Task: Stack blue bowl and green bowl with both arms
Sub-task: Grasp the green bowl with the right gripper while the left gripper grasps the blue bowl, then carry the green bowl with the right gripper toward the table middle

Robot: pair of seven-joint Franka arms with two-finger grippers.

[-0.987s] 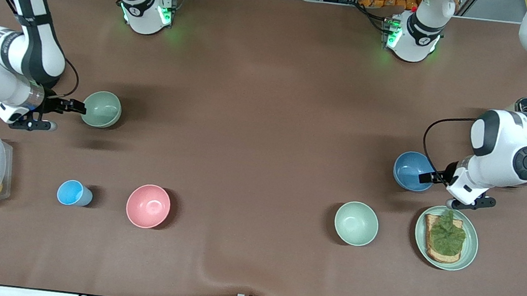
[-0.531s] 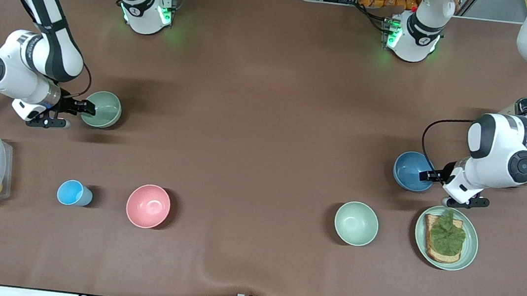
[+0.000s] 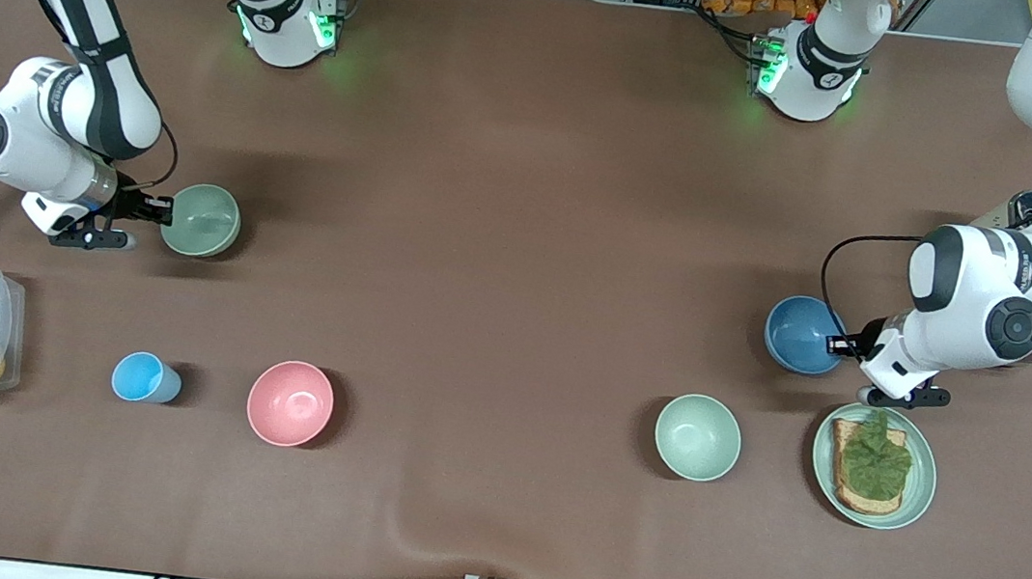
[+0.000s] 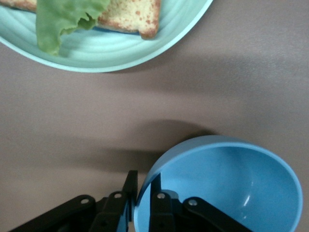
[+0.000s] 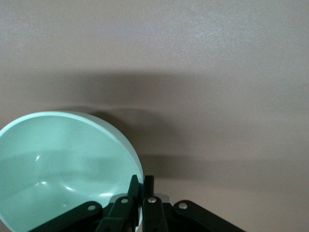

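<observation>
The blue bowl [image 3: 803,334], a round matte medium-blue one, and the green bowl [image 3: 201,220], a round matte pale sage-green one of the same size, sit well apart on the brown table [image 3: 522,232], the blue toward the left arm's end and the green toward the right arm's end, both farther from the front camera than the row of other dishes. From my seat I read the left gripper [image 4: 141,198] as still closing on the blue bowl's rim, one finger inside the wall and one outside; in the front view it meets the bowl on the side facing the table's end. The right gripper [image 5: 140,193] already pinches the green bowl's rim the same way, its fingers drawn together over the thin wall. So each arm is at the bowl nearest it, and each bowl lies inward of its gripper, toward the table's middle, which I judge is where the two must be brought to stack. The blue bowl looks tipped in the left wrist view; whether either has left the table I cannot tell. Nearer the camera stand a round green plate with toast and lettuce [image 3: 874,464] just beside the left gripper, a mint-green bowl [image 3: 697,436], a pink bowl [image 3: 290,403] and a small light-blue cup [image 3: 140,377].
</observation>
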